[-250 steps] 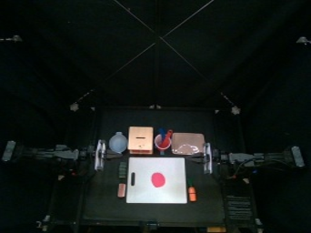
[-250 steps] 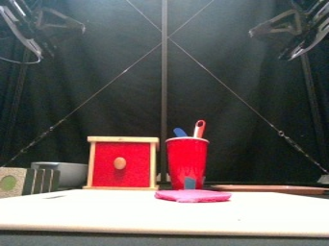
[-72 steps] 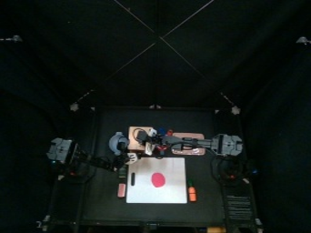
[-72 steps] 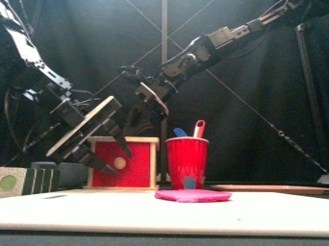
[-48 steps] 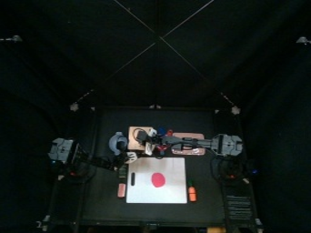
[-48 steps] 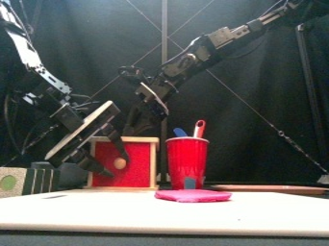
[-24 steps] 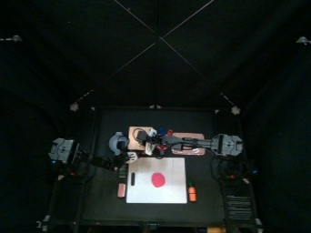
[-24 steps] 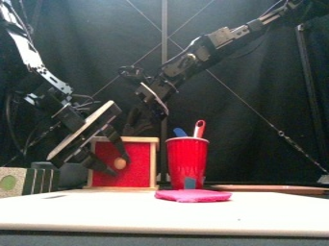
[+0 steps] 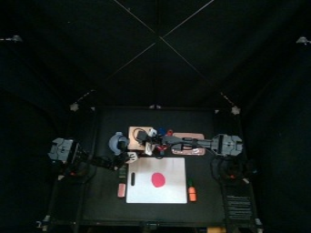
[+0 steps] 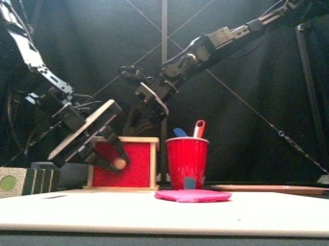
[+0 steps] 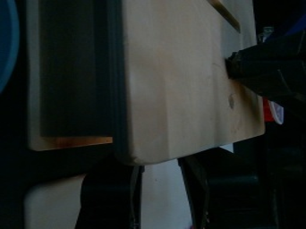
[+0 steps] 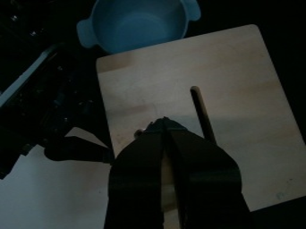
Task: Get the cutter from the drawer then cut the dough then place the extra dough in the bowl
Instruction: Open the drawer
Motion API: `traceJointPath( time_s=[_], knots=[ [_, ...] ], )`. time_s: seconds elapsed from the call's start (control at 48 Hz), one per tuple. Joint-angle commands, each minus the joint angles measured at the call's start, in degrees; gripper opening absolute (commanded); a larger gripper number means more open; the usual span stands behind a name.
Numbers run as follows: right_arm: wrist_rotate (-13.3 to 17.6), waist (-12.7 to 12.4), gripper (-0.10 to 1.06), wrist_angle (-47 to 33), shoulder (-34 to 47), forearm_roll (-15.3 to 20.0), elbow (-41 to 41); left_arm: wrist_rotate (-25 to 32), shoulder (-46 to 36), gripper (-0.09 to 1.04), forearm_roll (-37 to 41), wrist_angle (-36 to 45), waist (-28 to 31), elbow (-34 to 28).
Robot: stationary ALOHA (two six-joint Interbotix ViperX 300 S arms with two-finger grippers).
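Two toy knives, the blue knife and the red knife, stand upright in the red plastic cup beside the pale wooden box, whose red drawer front faces the table's front. On the box top the right gripper presses with jaws pinched together, while the left gripper hangs at the drawer front, jaws parted. Before the box, the flat round red dough disc lies on the white cutting board.
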Motion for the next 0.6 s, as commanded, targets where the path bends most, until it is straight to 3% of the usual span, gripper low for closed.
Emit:
traceJointPath(
  time_s=[0.021,0.604],
  knots=[
    [0.0,-0.4,0.03,1.1,0.0,0.0,0.6,0.2,-0.6,0.54,-0.6,1.4,-1.1,0.6],
    [0.1,-0.4,0.03,1.1,0.1,0.1,0.3,0.1,-0.9,0.54,-4.9,2.5,-8.5,0.4]
  ],
)
